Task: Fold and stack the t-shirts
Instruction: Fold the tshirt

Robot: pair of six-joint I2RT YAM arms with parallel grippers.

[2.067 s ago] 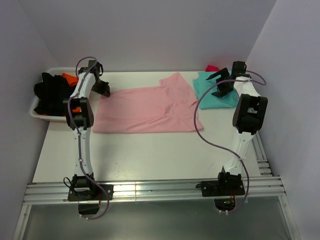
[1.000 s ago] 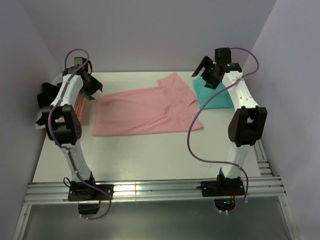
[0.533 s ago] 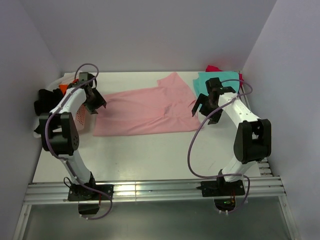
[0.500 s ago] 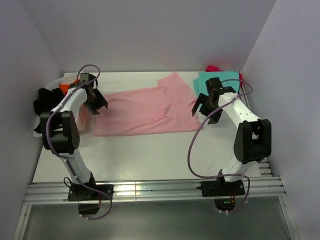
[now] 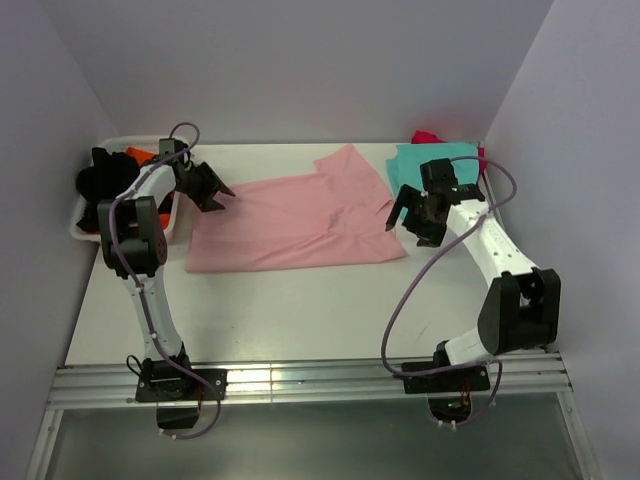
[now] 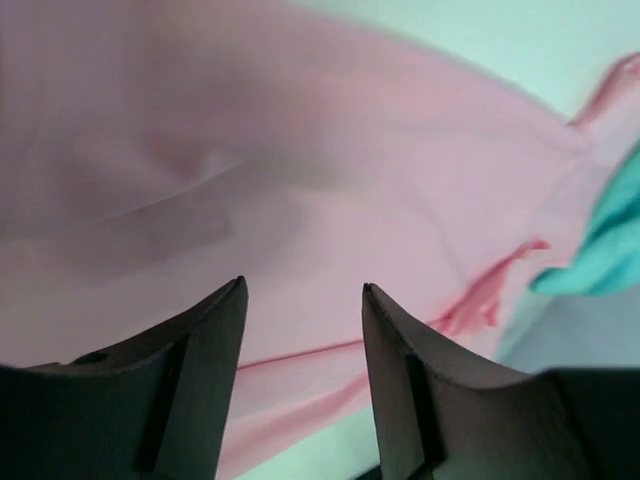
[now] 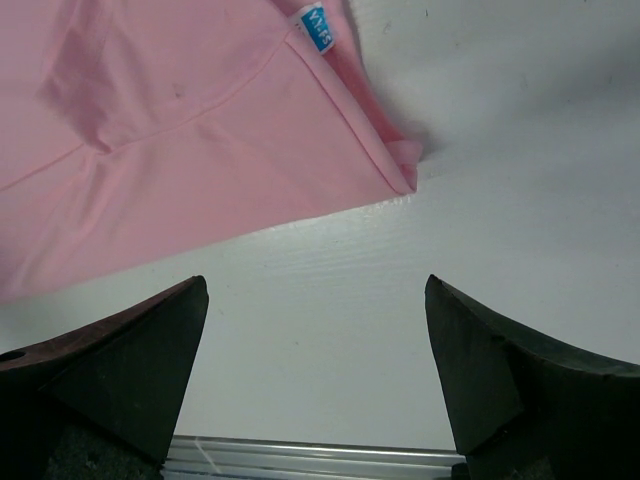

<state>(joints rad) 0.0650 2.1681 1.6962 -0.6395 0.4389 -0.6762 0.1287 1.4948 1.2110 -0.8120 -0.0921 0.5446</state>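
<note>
A light pink t-shirt (image 5: 300,220) lies spread flat mid-table, also seen in the left wrist view (image 6: 300,170) and the right wrist view (image 7: 170,120). My left gripper (image 5: 217,189) hovers over its left edge, open, with only cloth below the gap (image 6: 303,288). At the shirt's right edge my right gripper (image 5: 404,214) stands wide open over bare table (image 7: 315,282), beside the shirt's corner. A teal t-shirt (image 5: 428,160) lies at the back right with a magenta one (image 5: 425,136) behind it. Black (image 5: 100,178) and orange (image 5: 138,155) t-shirts sit in the basket.
The white plastic basket (image 5: 80,228) stands at the table's left edge beside the left arm. A blue label (image 7: 317,25) shows on the pink shirt's hem. The metal rail (image 5: 300,378) runs along the near edge. Walls close in behind and at both sides.
My left gripper has risen a little over the pink shirt's left edge, its jaws opening partway. The right gripper moved a fair way and stays wide open.
</note>
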